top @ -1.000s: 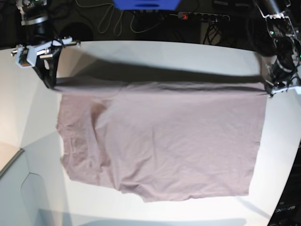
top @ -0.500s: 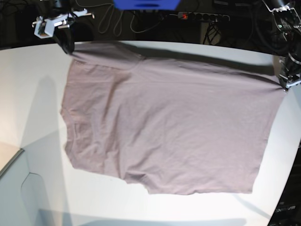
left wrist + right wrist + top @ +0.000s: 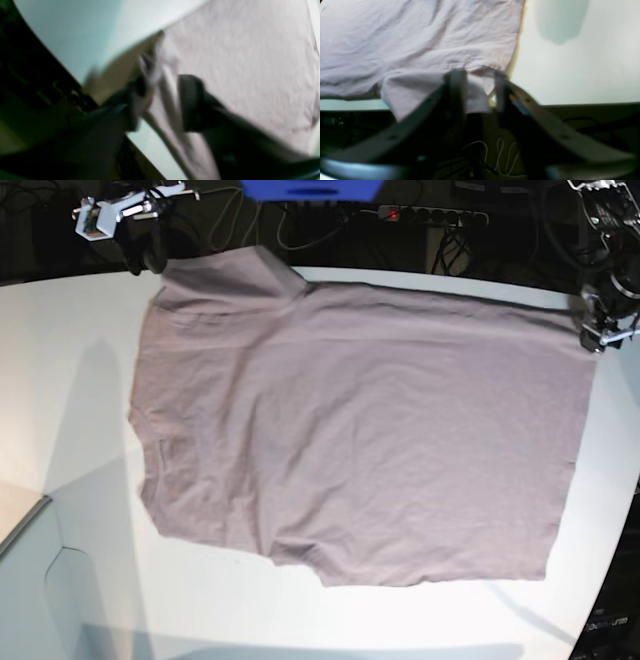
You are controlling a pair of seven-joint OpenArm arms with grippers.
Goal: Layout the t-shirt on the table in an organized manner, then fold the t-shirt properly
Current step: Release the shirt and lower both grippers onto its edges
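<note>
Mauve-brown cloth covers most of the white bench (image 3: 60, 330): the t-shirt (image 3: 360, 430) lies spread nearly flat, its long axis running across the bench from the neck and sleeve end, on the base view's left, to the hem on that view's right.

The right gripper (image 3: 150, 248) sits at the shirt's far corner on the sleeve side, the left gripper (image 3: 596, 330) at the far corner on the hem side. Each looks partly open at the fabric in its wrist view, right gripper (image 3: 475, 82) and left gripper (image 3: 160, 100), though the left wrist view is blurred.

From both grippers the shirt stretches away toward the bench's near edge. The sleeve by the right gripper hangs past the bench's far edge, so I judge that arm nearer the part needing tidying.
</note>
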